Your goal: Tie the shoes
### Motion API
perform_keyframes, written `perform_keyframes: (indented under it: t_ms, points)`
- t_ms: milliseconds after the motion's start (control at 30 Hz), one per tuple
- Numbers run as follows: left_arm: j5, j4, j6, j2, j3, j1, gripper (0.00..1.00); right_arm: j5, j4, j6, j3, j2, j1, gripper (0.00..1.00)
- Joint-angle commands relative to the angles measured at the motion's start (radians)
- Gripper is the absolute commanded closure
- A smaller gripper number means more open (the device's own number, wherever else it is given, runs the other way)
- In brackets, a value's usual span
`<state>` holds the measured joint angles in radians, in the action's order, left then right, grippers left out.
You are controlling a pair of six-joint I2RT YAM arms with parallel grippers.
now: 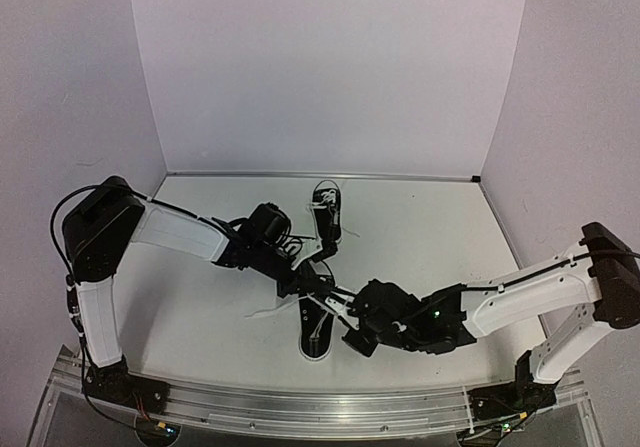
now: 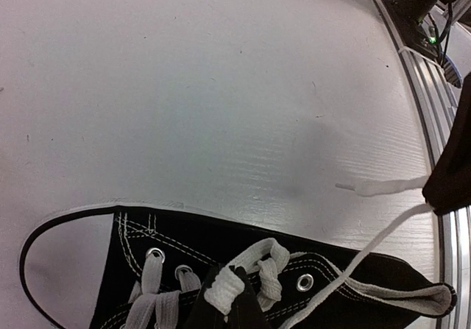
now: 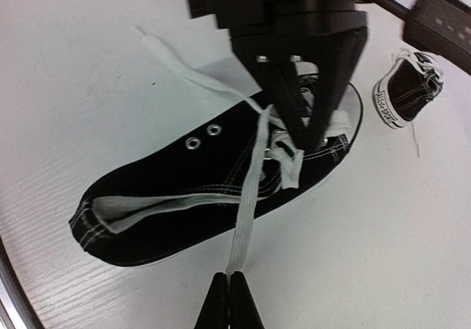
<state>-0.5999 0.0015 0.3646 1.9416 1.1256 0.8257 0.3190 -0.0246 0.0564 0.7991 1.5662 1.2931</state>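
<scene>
- The near shoe (image 3: 169, 189) sits upright on the surface (image 3: 81, 86), between the two arms, with its opening facing up. This exposes the eyelets to both hands.
- The far shoe (image 3: 408, 90) lies well apart, toward the back. No hand touches it.
- The right hand (image 3: 229, 299) is clenched on a lace strand (image 3: 246, 196). The strand runs taut from the fingertips to the eyelet row, so the pull probably serves to tension it.
- The left hand (image 3: 304, 134) points down onto the tongue area, clenched at the lace crossing (image 3: 283, 152). It appears to pin the crossing as an anchor, but its fingers hide the exact contact.
- The free lace end (image 3: 169, 57) trails slack across the surface, gripped by neither hand.
- Judgement: no bow is formed, and the tying is at an early stage.
</scene>
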Motion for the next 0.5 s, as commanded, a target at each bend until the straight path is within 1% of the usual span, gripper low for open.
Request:
perform_keyframes:
  t_ms: [0, 200, 467]
  points:
    - [0.033, 0.061, -0.018, -0.079, -0.043, -0.001, 1.00, 0.002, -0.037, -0.105, -0.025, -0.047, -0.046, 1.00]
    - [0.047, 0.098, -0.021, -0.119, -0.088, 0.010, 1.00, -0.043, -0.037, -0.125, -0.026, -0.014, -0.083, 1.00]
    - [0.085, 0.182, -0.030, -0.204, -0.185, 0.019, 1.00, -0.084, -0.034, -0.156, -0.034, 0.014, -0.144, 1.00]
